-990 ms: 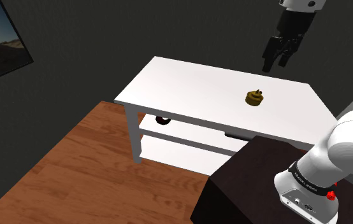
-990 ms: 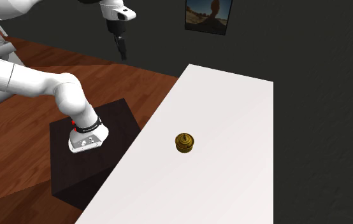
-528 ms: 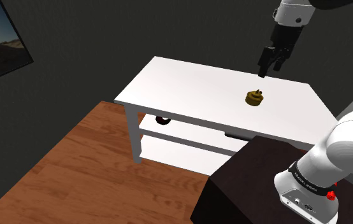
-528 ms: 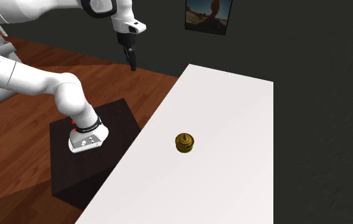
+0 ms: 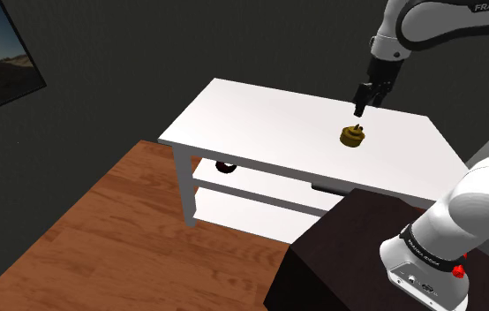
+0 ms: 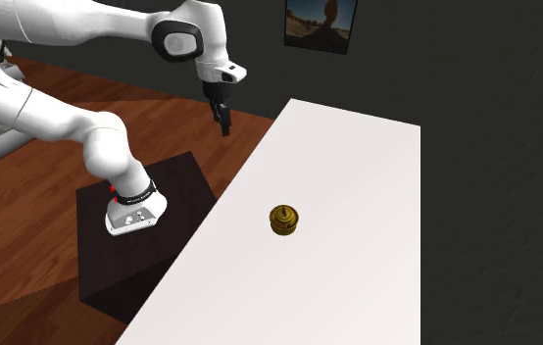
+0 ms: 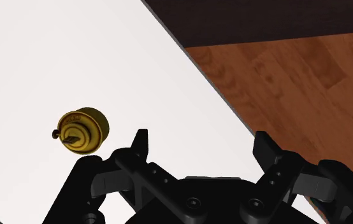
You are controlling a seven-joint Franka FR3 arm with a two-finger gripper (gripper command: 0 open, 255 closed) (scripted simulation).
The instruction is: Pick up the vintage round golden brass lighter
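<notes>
A small round golden lighter [image 5: 352, 136] stands on the white table top [image 5: 260, 115], well in from the edge that faces the stand. In the second exterior view the lighter [image 6: 284, 220] sits in the middle of the table [image 6: 358, 176]. My black gripper [image 5: 358, 108] hangs in the air above the table, a little beyond the lighter in the shoulder view. From the second exterior view the gripper [image 6: 226, 127] is over the table's left edge, well apart from the lighter. The wrist view has the gripper [image 7: 202, 143] open, with the lighter [image 7: 81, 130] off to one side of the fingers.
The dark box stand [image 5: 340, 256] sits close against the table's near side. Two white shelves lie under the top, with a dark object [image 5: 226, 167] on the upper one. Wooden floor [image 5: 101, 238] surrounds the table. A framed picture [image 6: 320, 22] hangs on the dark wall.
The gripper has come down from high above and moved toward the table and the lighter. The lighter has not moved.
</notes>
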